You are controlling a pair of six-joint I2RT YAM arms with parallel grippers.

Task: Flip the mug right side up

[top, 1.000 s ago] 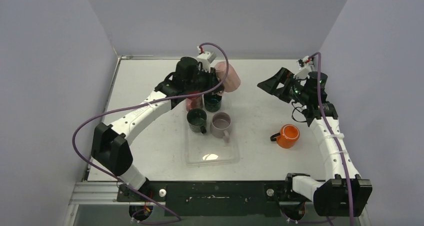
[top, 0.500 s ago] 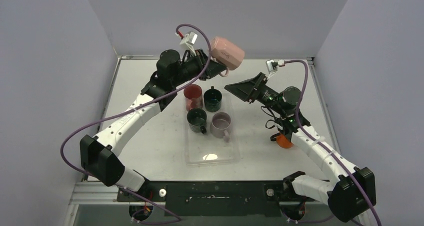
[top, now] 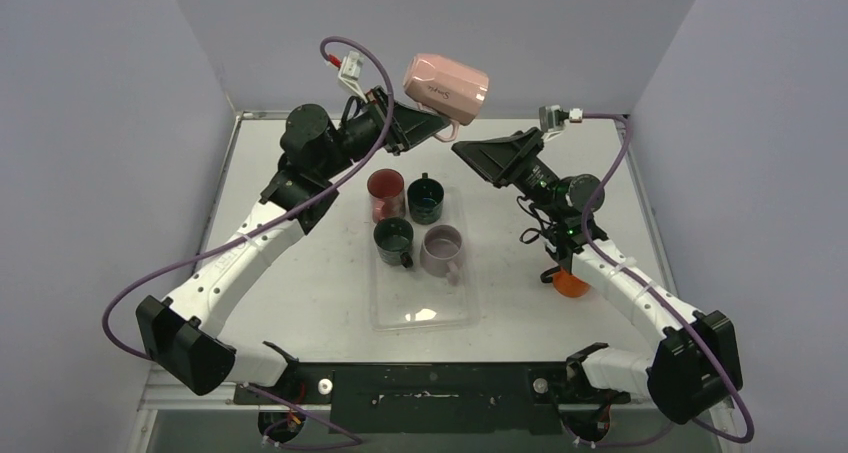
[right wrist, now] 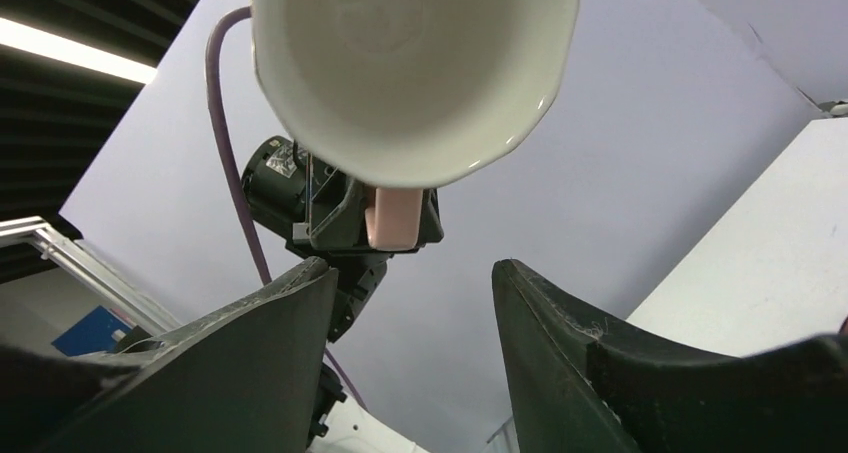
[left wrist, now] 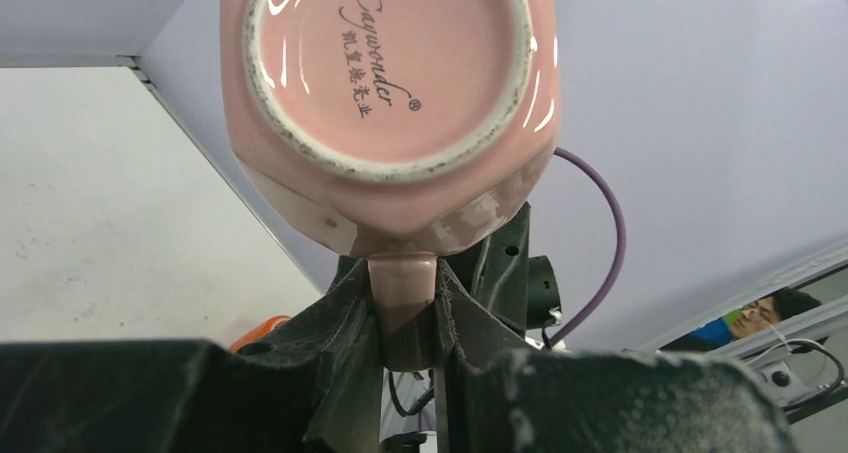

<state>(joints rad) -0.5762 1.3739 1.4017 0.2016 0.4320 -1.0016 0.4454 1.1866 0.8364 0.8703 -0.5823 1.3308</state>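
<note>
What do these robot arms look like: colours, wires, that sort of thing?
The left arm and right arm have white links and chunky black joints. A purple cable loops loosely along each. The left gripper and right gripper are matte black, each with two wedge-shaped fingers.

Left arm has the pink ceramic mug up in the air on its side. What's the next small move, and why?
Probably ease the right gripper forward to take the handle. The pink ceramic mug hangs sideways above the table, clamped at its handle by the left gripper. Its mouth faces the right gripper, whose fingers stand open and short of it.
</note>
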